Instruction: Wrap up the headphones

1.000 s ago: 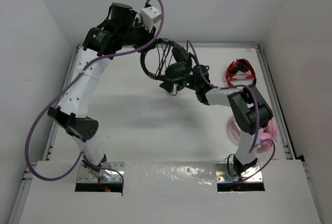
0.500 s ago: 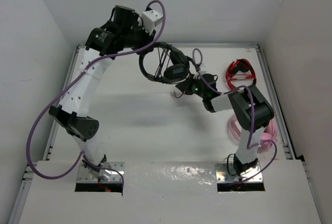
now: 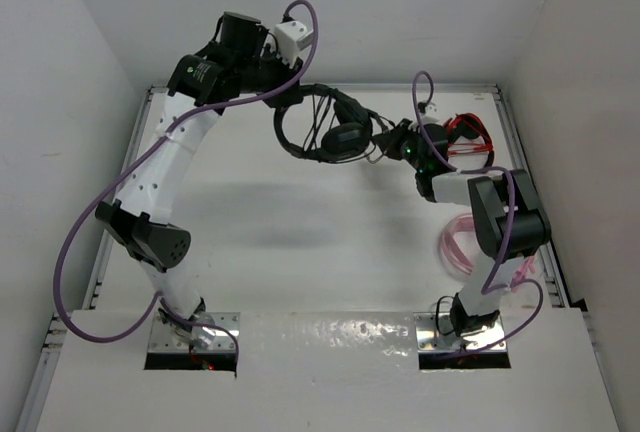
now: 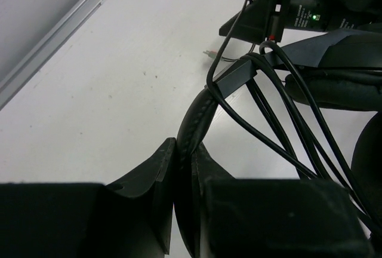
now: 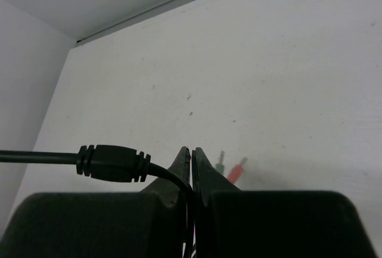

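Note:
The black headphones (image 3: 335, 132) hang above the far middle of the table. My left gripper (image 3: 287, 100) is shut on their padded headband (image 4: 200, 111), and in the left wrist view the band runs up from between the jaws (image 4: 185, 156). Several turns of the thin black cable (image 4: 286, 132) cross the band next to an earcup (image 4: 334, 88). My right gripper (image 3: 385, 142) sits just right of the earcup and is shut on the cable. In the right wrist view the cable's thick moulded sleeve (image 5: 113, 162) sticks out left of the pinched jaws (image 5: 192, 153). Green and red plugs (image 5: 230, 169) hang in the air just beyond.
A red headset (image 3: 465, 137) lies at the back right, just beyond my right wrist. A pink headset (image 3: 480, 247) lies by the right arm's base. The raised table rim (image 3: 400, 85) runs along the back and sides.
My right gripper has shut on the cable and swung right and back toward the red headset, drawing the cable with it. The left gripper keeps its hold on the headband.

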`<action>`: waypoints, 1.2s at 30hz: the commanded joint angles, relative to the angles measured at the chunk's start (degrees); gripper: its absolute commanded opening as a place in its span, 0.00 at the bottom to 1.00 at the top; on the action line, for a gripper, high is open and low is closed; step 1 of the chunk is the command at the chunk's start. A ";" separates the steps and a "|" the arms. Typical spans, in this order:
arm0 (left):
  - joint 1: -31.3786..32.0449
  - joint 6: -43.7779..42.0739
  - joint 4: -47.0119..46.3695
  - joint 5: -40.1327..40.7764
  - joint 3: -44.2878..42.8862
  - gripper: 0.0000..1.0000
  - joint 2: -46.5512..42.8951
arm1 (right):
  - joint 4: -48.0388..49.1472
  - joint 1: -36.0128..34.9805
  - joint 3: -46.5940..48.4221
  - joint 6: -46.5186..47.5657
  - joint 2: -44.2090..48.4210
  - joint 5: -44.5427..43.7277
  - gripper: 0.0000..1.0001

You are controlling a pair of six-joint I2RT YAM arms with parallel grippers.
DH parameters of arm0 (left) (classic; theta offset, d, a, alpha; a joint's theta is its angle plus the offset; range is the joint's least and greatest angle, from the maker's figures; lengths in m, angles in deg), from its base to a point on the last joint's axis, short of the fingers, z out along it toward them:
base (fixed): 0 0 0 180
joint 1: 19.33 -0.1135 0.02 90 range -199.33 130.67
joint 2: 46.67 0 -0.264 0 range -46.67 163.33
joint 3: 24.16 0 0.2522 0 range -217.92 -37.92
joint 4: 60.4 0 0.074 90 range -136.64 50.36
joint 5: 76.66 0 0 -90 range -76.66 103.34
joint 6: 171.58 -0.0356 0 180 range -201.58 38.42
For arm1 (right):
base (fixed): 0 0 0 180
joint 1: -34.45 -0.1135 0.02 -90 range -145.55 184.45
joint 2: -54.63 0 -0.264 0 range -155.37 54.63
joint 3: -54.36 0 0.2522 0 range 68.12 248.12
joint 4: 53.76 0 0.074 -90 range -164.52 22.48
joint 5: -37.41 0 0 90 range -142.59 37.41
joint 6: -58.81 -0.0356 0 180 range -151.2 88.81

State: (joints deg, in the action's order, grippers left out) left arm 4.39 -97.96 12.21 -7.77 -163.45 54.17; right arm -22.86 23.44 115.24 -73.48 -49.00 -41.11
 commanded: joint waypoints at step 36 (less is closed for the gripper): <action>12.22 -10.34 -2.25 3.53 23.05 0.00 -5.39 | -26.55 10.83 38.82 11.35 -0.69 0.11 0.00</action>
State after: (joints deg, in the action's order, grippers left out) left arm 14.56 -107.88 11.14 -2.26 -140.98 50.74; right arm -48.63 33.94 146.54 -62.59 -48.87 -42.16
